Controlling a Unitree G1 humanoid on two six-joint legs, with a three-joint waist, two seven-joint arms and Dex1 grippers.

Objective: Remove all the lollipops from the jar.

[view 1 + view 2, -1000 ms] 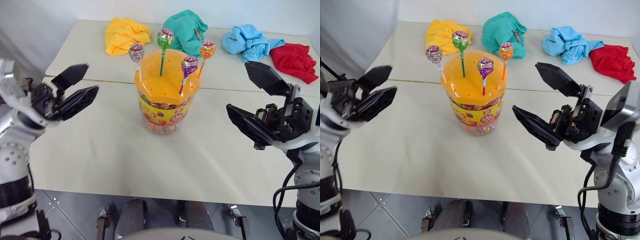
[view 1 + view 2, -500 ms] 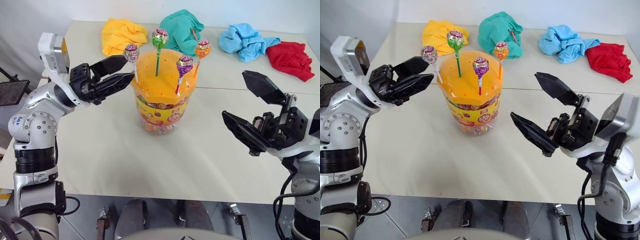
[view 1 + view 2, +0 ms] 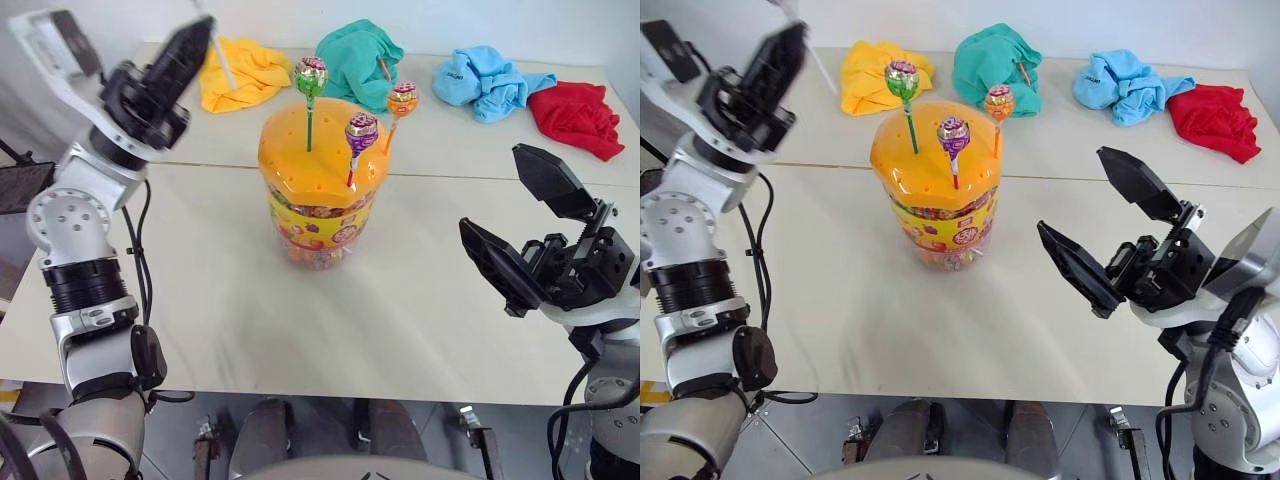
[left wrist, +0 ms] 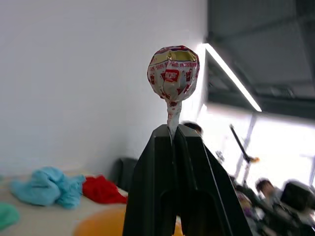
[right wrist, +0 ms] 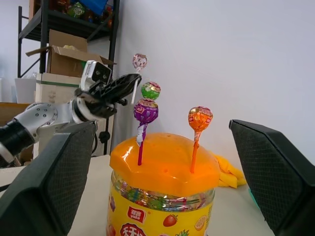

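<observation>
Holding one of the lollipops (image 4: 173,73) by its white stick, the left gripper (image 3: 185,50) is hanging raised at the far left of the table (image 3: 220,300), well apart from the jar (image 3: 320,195); its two black fingers (image 4: 157,196) are pinching tight on the stick just under the wrapped head. The jar is standing upright near the middle of the table, its domed orange lid (image 3: 300,160) on. Three lollipops are standing in the lid's holes: a green-wrapped one (image 3: 309,76) at the far side, a purple one (image 3: 361,131) nearer and to the right, an orange one (image 3: 403,101) at the far right edge. The right gripper (image 3: 530,235) is hovering at the near right, fingers spread wide, gripping nothing. Four crumpled cloths are lying along the far edge: yellow (image 3: 245,68), teal (image 3: 362,58), light blue (image 3: 488,78), red (image 3: 578,115).
</observation>
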